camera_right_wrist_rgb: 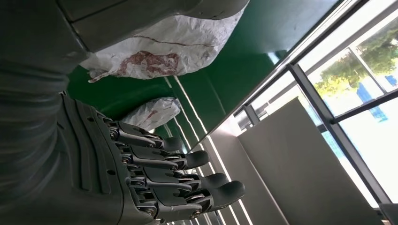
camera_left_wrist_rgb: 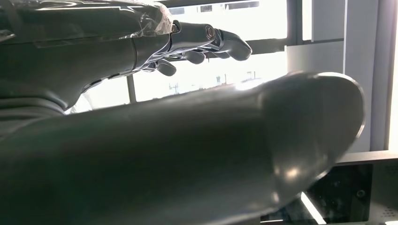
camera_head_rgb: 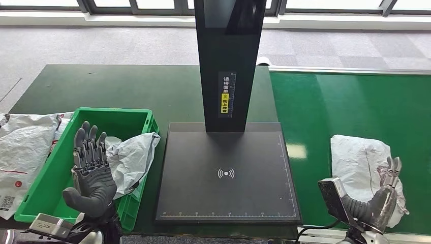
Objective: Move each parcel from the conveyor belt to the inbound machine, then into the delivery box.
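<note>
**Both robot hands empty, one parcel in the box, one on the belt**

I take the black scanner (camera_head_rgb: 227, 173) in the middle of the table (camera_head_rgb: 127, 89) as my landmark: a flat dark plate with a wireless mark on it and a tall black post rising from its far edge.

Far to the left of the scanner, a heap of white bags (camera_head_rgb: 23, 147) lies on the table, just outside the green box (camera_head_rgb: 45, 183). The green box stands right beside the scanner's left edge. A grey-white parcel (camera_head_rgb: 133, 157) sits in the box, at the side nearest the scanner, with its top corner lapping over the box's rim.

My left robot hand (camera_head_rgb: 90, 170) is raised over the box, left of that parcel, palm turned up and fingers stretched out and apart, holding nothing. In the left wrist view the fingers (camera_left_wrist_rgb: 220, 42) point toward bright windows.

To the right of the scanner runs the green conveyor belt (camera_head_rgb: 345, 107). A white crumpled parcel (camera_head_rgb: 361, 162) lies on it, well to the right of the scanner plate. My right robot hand (camera_head_rgb: 383, 195) is at the near edge of this parcel, fingers loosely extended and gripping nothing; I cannot tell whether it touches the wrapping. In the right wrist view the fingers (camera_right_wrist_rgb: 187, 180) are spread, with the parcel (camera_right_wrist_rgb: 164, 51) beside the hand and a second white parcel (camera_right_wrist_rgb: 157, 112) farther along the belt.
</note>
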Controlling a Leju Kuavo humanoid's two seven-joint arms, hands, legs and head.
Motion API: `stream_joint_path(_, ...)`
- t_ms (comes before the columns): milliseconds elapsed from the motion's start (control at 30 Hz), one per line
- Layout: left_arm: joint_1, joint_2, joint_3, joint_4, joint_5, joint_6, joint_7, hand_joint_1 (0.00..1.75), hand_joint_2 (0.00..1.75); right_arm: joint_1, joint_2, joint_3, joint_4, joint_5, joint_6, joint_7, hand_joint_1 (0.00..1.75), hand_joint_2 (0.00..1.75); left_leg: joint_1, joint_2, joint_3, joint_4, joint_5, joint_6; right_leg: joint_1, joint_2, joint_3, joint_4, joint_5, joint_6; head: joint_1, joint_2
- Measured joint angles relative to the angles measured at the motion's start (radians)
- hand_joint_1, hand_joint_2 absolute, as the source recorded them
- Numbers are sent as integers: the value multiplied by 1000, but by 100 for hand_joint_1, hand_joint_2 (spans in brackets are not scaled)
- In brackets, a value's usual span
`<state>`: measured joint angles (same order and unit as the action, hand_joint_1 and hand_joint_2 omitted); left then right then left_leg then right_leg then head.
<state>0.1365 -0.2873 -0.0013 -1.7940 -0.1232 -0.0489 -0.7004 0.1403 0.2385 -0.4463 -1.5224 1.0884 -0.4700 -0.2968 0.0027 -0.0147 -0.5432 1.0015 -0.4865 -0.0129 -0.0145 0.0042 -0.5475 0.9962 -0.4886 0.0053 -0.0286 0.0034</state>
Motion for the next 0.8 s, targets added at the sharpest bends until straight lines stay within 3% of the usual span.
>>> stream_joint_path(200,0,-1,0,6,-7,-18,0,0,0,-20,-13,-58,52,73,30,49,0,175,0,0,0,0,0,0,0,0,0,0,0,0,0,0)
stream_joint_path(333,-5,-2,0,21,-16,-25,42,0,0,-57,-60,-148,172,158,48,76,0,175,0,0,0,1,0,1,-1,0,0,0,0,1,0,0)
stream_joint_path(567,-34,-8,-20,68,-123,138,114,0,0,-110,-153,-268,411,294,46,116,0,175,0,0,-1,1,0,1,-1,0,-1,-1,1,1,0,0)
stream_joint_path(800,-73,-3,-40,114,-125,155,120,0,0,-167,-226,-314,622,350,50,184,0,175,0,0,-1,1,0,1,-1,0,-1,0,1,1,0,0)
